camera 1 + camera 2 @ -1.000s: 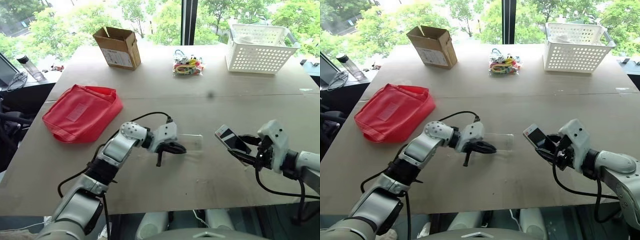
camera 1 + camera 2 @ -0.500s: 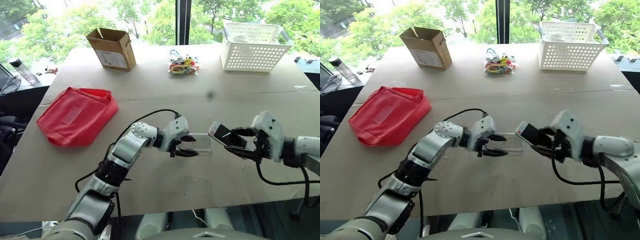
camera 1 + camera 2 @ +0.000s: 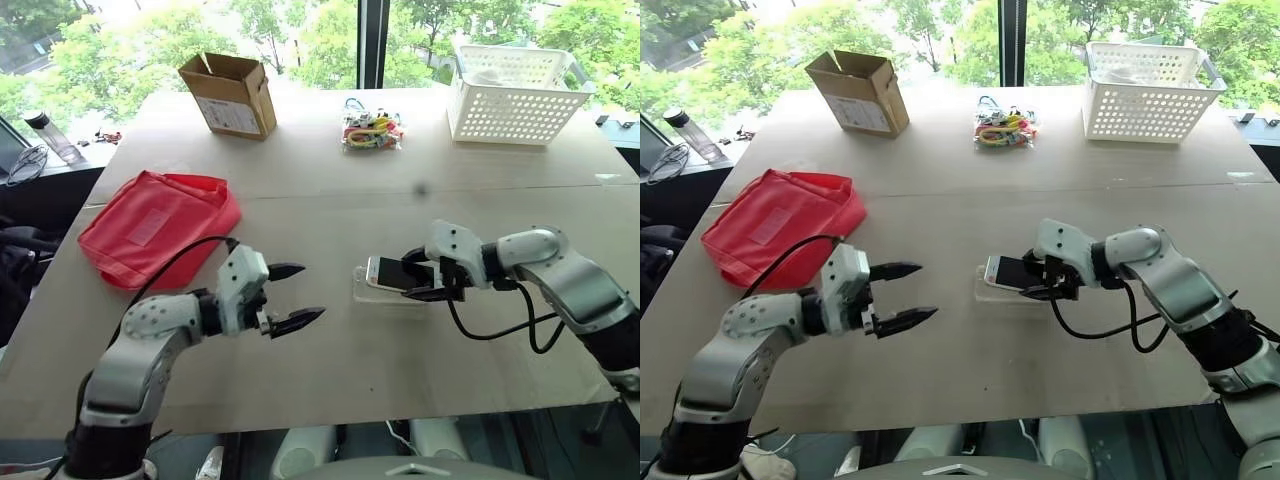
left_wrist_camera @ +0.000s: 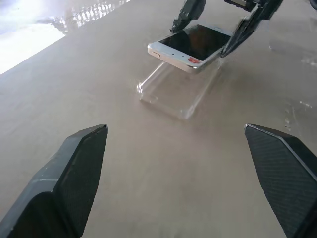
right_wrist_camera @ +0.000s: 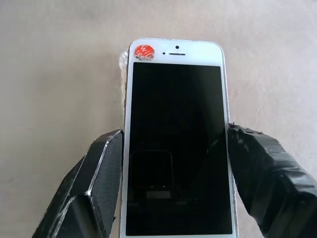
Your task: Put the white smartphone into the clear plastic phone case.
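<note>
Swinging leftward since a second ago, the right gripper [image 3: 422, 275] grasps the white dark-screened smartphone [image 3: 391, 272] just above the clear thin plastic phone case [image 4: 176, 91] on the surface, long axes roughly aligned; left gripper [image 3: 292, 293] retreats, fingers spread wide.

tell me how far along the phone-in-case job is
Done: the right gripper has the white smartphone gripped by its edges, screen up, and holds it above the clear plastic phone case on the table. In hand: lowering it in. Left: seating it; the left wrist view shows it raised clear. The left gripper is open, off to the side.
</note>
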`<state>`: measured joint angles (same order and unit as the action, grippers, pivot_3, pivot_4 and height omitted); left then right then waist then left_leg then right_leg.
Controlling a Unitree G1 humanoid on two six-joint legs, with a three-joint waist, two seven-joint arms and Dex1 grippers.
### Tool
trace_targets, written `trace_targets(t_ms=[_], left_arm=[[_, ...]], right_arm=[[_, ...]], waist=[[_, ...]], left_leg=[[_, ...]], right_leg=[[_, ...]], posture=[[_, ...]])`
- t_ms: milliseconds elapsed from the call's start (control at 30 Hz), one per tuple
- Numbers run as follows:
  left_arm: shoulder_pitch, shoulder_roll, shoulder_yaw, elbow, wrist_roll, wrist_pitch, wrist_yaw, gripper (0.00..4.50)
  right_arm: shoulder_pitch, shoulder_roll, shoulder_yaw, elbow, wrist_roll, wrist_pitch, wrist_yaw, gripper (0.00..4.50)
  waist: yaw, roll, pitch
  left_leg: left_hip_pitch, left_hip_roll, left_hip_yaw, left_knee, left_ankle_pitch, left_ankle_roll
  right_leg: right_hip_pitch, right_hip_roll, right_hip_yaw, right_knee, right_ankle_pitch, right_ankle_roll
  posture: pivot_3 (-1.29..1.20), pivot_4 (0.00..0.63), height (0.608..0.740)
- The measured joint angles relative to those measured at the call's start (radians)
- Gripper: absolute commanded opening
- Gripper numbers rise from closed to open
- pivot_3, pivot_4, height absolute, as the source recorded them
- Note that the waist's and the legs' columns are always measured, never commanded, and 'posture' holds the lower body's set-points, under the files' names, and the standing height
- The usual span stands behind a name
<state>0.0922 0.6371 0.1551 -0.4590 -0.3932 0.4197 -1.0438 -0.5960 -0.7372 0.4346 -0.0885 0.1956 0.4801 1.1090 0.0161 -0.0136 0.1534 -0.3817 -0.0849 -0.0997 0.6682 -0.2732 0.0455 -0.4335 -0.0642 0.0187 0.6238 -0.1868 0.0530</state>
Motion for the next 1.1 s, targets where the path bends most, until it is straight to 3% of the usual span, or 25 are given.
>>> trace_targets(t_ms=[200,467,1100], left_arm=[[0.087,-0.006,0.003,-0.065,0.0,-0.052,0.064,4.5],[0.126,-0.01,-0.001,-0.077,0.003,-0.094,0.111,4.5],[0.099,0.0,-0.047,-0.038,0.014,-0.144,0.115,4.5]], right_arm=[[-0.051,0.033,0.048,0.107,-0.09,-0.133,0.08,2.77],[-0.058,0.058,0.049,0.12,-0.139,-0.176,0.125,2.77],[-0.058,0.087,0.036,0.051,-0.195,-0.018,0.111,2.77]], waist=[[-0.003,0.0,0.0],[-0.005,0.0,0.0],[-0.005,0.001,-0.001]], left_leg=[[0.001,0.0,-0.001,0.0,0.0,0.0],[0.002,0.0,0.0,-0.001,0.0,-0.001],[0.002,0.0,0.0,-0.001,-0.001,-0.001]], right_leg=[[0.0,0.001,0.0,0.0,0.0,0.0],[0.0,0.001,-0.001,0.001,0.0,0.0],[0.001,0.001,-0.002,0.001,0.0,0.0]], posture=[[0.0,0.15,0.739],[0.0,0.15,0.739],[0.0,0.15,0.739]])
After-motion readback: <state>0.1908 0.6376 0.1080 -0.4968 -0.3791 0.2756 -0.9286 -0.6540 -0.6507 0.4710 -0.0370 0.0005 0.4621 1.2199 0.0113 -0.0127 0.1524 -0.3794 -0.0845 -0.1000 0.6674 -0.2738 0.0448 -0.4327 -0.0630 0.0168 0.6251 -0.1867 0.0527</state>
